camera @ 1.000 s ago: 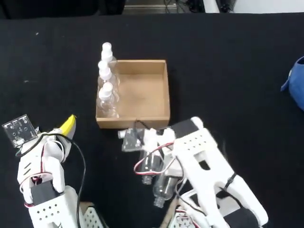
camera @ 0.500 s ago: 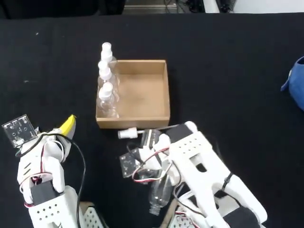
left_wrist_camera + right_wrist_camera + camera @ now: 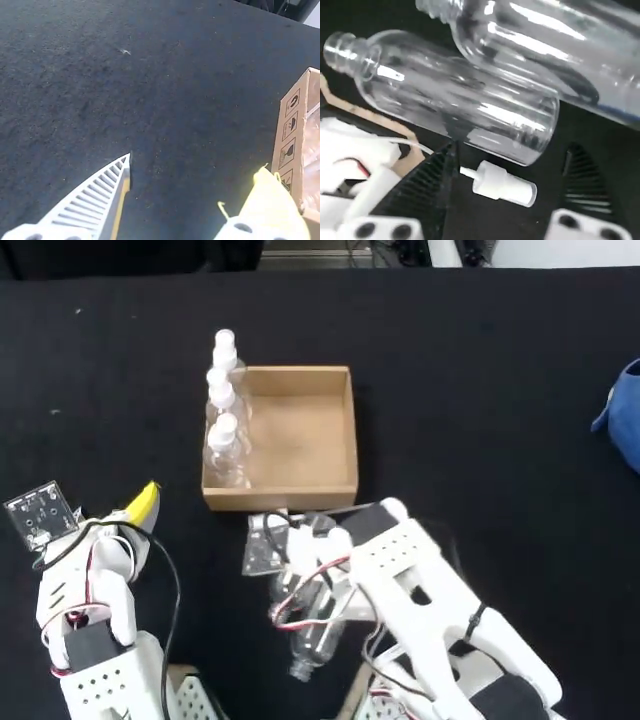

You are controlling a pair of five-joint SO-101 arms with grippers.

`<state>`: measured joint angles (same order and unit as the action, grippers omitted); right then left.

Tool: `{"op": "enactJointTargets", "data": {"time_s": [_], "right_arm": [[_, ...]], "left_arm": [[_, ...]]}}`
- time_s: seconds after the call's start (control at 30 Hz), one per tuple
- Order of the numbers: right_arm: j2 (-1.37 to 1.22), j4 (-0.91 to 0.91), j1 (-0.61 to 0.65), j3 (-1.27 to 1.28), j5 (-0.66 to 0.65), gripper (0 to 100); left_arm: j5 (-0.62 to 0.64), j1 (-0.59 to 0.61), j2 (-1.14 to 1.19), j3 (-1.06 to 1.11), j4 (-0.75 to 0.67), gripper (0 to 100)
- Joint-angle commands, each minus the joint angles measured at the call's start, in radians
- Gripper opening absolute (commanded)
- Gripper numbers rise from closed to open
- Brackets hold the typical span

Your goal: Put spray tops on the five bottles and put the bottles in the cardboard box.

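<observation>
Just swung right gripper (image 3: 512, 150) back toward cardboard box (image 3: 345, 430), now spread astride loose spray top (image 3: 502, 186) on desk, two uncapped bottles (image 3: 455, 95) lying beside; looks set for pickup. Leaves left gripper (image 3: 195, 165) spread, idle.

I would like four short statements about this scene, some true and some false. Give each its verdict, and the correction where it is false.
1. Three bottles with spray tops stand along the left wall of the cardboard box, as the high view shows it. True.
2. The two bottles by the right pincer stand upright. False: they lie on their sides, with open necks.
3. A loose spray top lies between the open fingers of the right pincer. True.
4. The left pincer holds a bottle. False: it is open and empty over the black table.
</observation>
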<state>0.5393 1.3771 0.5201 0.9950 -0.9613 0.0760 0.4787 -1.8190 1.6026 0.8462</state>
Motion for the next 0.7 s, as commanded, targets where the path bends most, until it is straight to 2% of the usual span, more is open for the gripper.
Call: {"op": "enactJointTargets", "data": {"time_s": [0.0, 0.17, 0.33, 0.43, 0.53, 0.67], "right_arm": [[0.002, -0.015, 0.104, -0.053, 0.106, 30.2], [0.002, -0.015, 0.207, -0.093, 0.244, 30.1], [-0.004, -0.015, 0.221, -0.188, 0.422, 30.1], [-0.002, -0.015, 0.221, -0.205, 0.473, 30.1], [0.002, 0.023, 0.221, -0.208, 0.408, 30.2], [0.002, 0.086, 0.249, -0.200, 0.235, 30.2]], "left_arm": [[0.000, 0.004, -0.011, -0.018, -0.028, 24], [0.000, 0.008, -0.011, -0.018, -0.028, 24], [0.000, 0.012, -0.011, -0.021, -0.028, 24], [0.000, 0.012, -0.011, -0.021, -0.028, 24], [0.000, 0.012, -0.011, -0.021, -0.028, 24], [0.000, 0.012, -0.011, -0.022, -0.028, 24]]}}
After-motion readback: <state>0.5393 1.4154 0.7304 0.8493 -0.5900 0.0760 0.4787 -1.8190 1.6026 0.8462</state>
